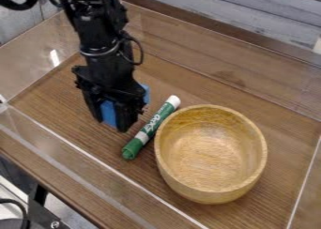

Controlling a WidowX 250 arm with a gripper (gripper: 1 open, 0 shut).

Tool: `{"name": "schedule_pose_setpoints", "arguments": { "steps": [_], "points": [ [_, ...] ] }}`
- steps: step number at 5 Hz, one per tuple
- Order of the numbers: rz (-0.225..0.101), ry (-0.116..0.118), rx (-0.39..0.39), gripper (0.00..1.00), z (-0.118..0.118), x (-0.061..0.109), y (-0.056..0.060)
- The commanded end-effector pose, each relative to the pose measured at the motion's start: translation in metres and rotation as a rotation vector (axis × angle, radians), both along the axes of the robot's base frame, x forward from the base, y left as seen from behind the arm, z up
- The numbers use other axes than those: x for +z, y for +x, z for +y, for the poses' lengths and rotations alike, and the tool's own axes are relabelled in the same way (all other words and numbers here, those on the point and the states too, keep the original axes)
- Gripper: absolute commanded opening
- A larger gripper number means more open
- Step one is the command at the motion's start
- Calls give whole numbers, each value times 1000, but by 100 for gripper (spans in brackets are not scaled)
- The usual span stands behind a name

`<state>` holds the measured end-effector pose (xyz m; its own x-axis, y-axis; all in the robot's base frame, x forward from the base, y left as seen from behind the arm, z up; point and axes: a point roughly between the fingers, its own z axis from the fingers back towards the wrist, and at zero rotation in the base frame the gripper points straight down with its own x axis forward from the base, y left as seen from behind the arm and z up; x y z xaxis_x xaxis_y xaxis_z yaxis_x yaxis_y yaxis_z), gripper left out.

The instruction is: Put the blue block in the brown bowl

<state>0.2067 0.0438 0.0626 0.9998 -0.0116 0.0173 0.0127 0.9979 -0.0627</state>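
One gripper (114,117) pinches the blue block (111,114) beside the brown bowl (211,153).

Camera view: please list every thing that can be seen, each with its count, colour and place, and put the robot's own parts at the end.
blue block: one, bright blue, left of centre, clamped between the gripper's fingers.
marker pen: one, green and white, lying on the table between the block and the bowl, slanted.
brown bowl: one, light brown wood, lower right on the table, nothing inside it.
table: one, dark brown wood, under everything.
clear walls: transparent, standing around the table's edges.
robot arm: one, black, coming down from the upper left.
gripper: one, black, pointing down, shut on the blue block.
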Motion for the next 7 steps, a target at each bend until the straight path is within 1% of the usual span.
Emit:
{"name": "schedule_pose_setpoints", "arguments": {
  "steps": [1, 7],
  "points": [
    [-73, 23, -8, 0, -2, 19, 12],
    [-81, 31, -28, 0, -24, 38, 14]
  ]
}}
